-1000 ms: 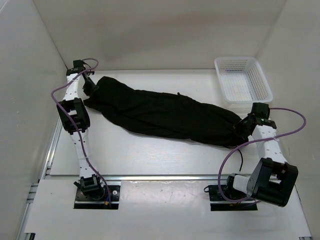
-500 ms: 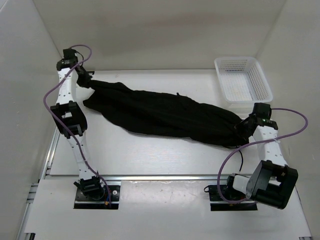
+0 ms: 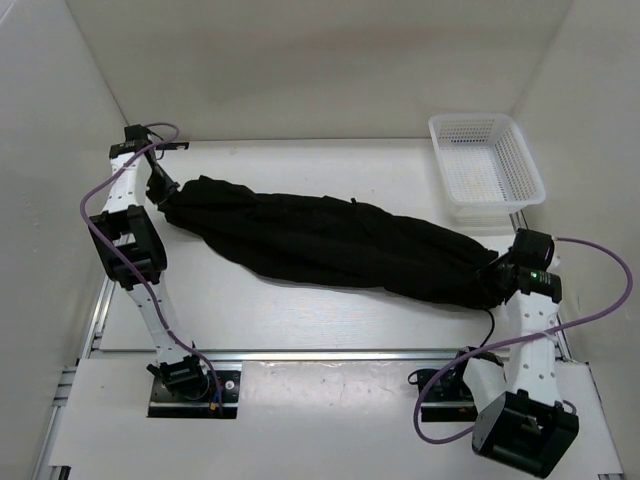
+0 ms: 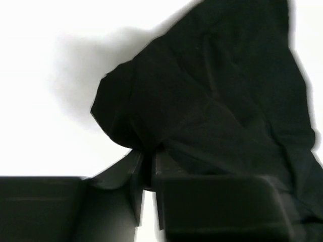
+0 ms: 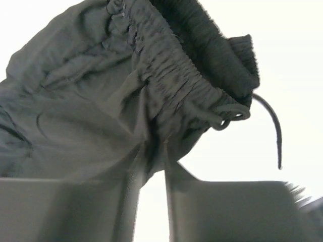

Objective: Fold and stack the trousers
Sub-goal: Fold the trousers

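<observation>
One pair of black trousers (image 3: pixel 330 240) lies stretched across the white worktop (image 3: pixel 300 315), its long axis slanting from the far left down to the near right. The gathered elastic waistband (image 5: pixel 171 75) and a loose drawstring (image 5: pixel 272 126) are at the right end, so the legs point away to the far left. The left claw (image 3: pixel 163 192) is closed on a fold of fabric at that far-left end. The right claw (image 3: pixel 497 280) is pinched shut on cloth just below the waistband.

Compared with a second ago, the garment has shifted a little nearer, with about the same width. Its left end now sits nearer the left side of the worktop, and its right end has come nearer and further right. The right arm's elbow has swung down past the near edge.

Plain white walls (image 3: pixel 320 70) enclose the worktop on three sides. A white mesh basket (image 3: pixel 520 150) stands in the far-right corner, apart from the trousers.
</observation>
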`<state>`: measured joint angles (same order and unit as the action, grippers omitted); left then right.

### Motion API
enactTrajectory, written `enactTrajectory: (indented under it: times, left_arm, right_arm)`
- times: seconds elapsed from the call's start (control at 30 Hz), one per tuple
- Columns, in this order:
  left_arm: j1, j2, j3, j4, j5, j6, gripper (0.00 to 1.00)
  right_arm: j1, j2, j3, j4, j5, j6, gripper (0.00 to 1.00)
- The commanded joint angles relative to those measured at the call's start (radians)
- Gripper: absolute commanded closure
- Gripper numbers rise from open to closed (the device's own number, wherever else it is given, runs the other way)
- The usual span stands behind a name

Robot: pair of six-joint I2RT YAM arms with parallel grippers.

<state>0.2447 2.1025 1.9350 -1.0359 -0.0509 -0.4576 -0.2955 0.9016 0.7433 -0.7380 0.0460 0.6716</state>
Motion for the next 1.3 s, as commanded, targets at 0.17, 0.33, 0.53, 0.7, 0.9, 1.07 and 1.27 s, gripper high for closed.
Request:
enactTrajectory:
  times: [0.17, 0.33, 0.53, 0.7, 0.9, 1.07, 1.27]
  left_arm:
    - [0.036, -0.070, -0.010, 0.025, -0.014, -0.024, 0.31]
    - [0.036, -0.111, 0.010, 0.025, -0.038, -0.024, 0.00]
    - [0.064, -0.070, -0.066, 0.075, 0.118, 0.013, 0.16]
    - [0.074, 0.031, -0.131, 0.143, 0.307, 0.013, 0.00]
    - [0.074, 0.145, -0.081, 0.185, 0.353, -0.010, 0.00]
    - [0.065, 0.214, -0.039, 0.185, 0.317, -0.044, 0.07]
    - [0.065, 0.170, -0.011, 0.185, 0.212, -0.066, 0.89]
  right_arm:
    - [-0.010, -0.017, 0.086, -0.061, 0.115, -0.027, 0.18]
    - [-0.010, 0.054, 0.208, -0.047, 0.040, -0.038, 0.28]
    - [0.053, 0.112, 0.275, -0.015, 0.009, -0.050, 0.30]
    - [0.064, 0.132, 0.266, -0.004, -0.031, -0.061, 0.30]
    - [0.064, 0.132, 0.248, 0.005, -0.041, -0.070, 0.30]
    - [0.064, 0.132, 0.238, 0.005, -0.041, -0.070, 0.30]
    - [0.064, 0.132, 0.238, -0.004, -0.041, -0.079, 0.30]
